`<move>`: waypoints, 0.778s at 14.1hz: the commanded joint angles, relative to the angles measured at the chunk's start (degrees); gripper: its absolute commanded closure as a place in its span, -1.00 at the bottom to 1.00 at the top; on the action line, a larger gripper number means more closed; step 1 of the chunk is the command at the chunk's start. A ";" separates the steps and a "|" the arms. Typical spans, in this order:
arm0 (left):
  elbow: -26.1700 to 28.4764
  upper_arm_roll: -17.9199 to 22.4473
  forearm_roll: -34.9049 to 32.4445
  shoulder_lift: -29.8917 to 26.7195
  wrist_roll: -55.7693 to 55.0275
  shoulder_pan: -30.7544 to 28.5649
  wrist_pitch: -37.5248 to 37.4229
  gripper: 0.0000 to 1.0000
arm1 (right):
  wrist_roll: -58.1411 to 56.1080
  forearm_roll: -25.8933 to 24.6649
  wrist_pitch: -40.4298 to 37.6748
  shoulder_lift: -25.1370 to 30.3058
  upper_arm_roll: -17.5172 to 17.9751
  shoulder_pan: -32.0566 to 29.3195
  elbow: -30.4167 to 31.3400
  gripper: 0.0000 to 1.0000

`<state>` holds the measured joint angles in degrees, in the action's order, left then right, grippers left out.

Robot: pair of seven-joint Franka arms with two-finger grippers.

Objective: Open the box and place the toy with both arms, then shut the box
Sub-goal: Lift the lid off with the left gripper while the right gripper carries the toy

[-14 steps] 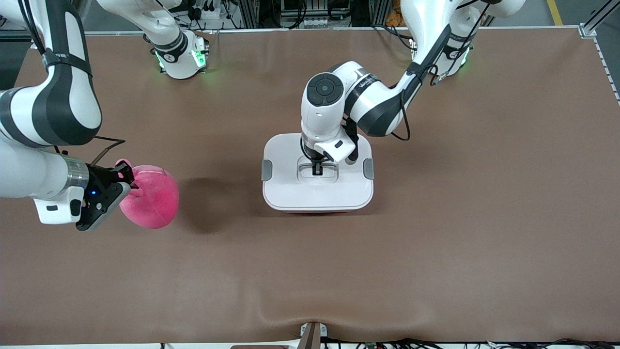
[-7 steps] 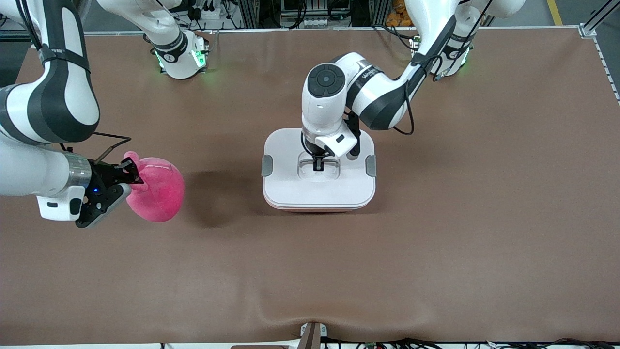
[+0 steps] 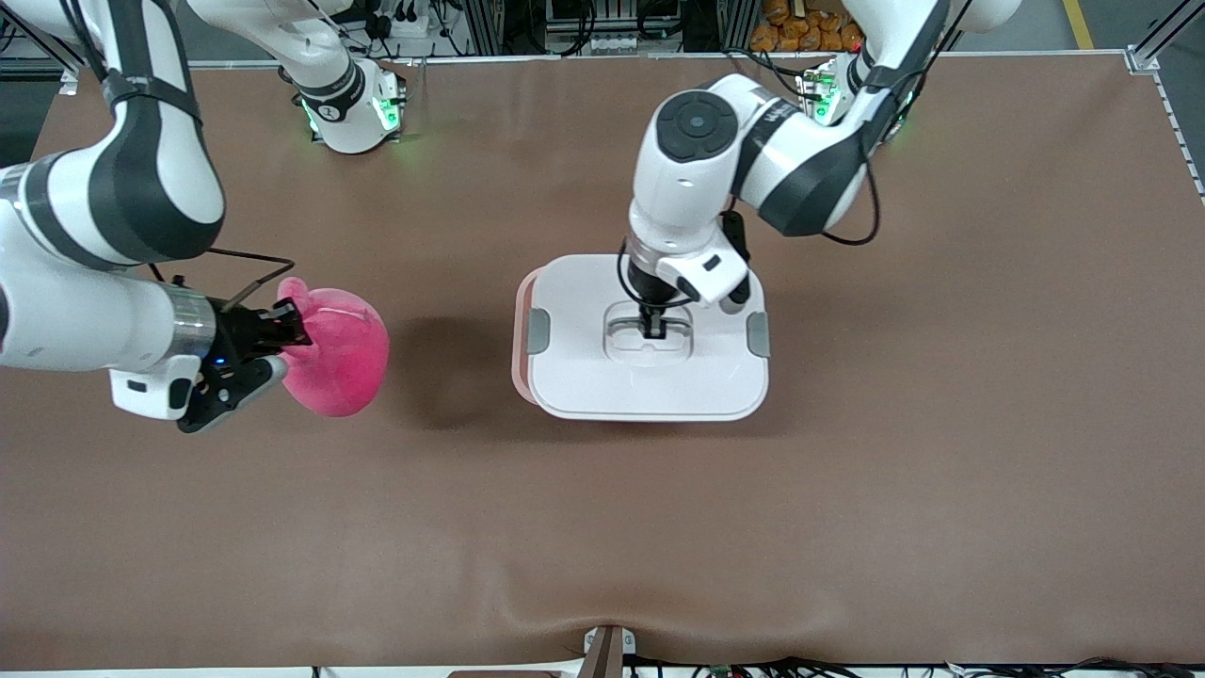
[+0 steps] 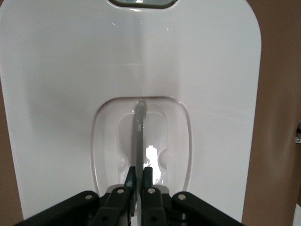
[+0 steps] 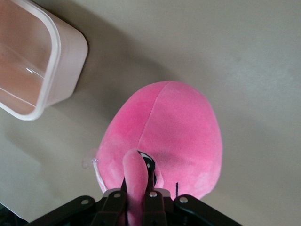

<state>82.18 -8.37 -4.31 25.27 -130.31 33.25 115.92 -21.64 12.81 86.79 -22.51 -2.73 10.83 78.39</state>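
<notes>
Front view shows the lid (image 3: 650, 377) now lifted and shifted toward the left arm's end, left gripper (image 3: 652, 327) pinching its handle; the pink tub (image 3: 519, 363) peeks out. Right gripper (image 3: 282, 331) carries the toy (image 3: 341, 358) closer, so placing comes next.

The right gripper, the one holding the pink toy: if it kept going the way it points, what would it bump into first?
Probably the table top. The right gripper, shut on the toy, points nearly straight down toward it, but it is up in the air.
</notes>
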 commanded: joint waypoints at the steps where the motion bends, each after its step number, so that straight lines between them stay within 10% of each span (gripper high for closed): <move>1: 0.53 -0.25 -1.23 -2.06 4.52 -2.65 -0.87 1.00 | 9.83 3.62 -0.84 1.68 -0.35 3.49 -0.08 1.00; 11: 0.62 -0.42 -1.23 -5.14 17.70 -13.90 -0.87 1.00 | 29.54 4.86 3.46 -0.95 -0.52 18.43 -6.76 1.00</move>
<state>82.18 -8.27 -4.33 21.84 -115.87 21.31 115.81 5.45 16.64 89.62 -21.89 -2.60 27.71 73.79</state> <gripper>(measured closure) 0.930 0.890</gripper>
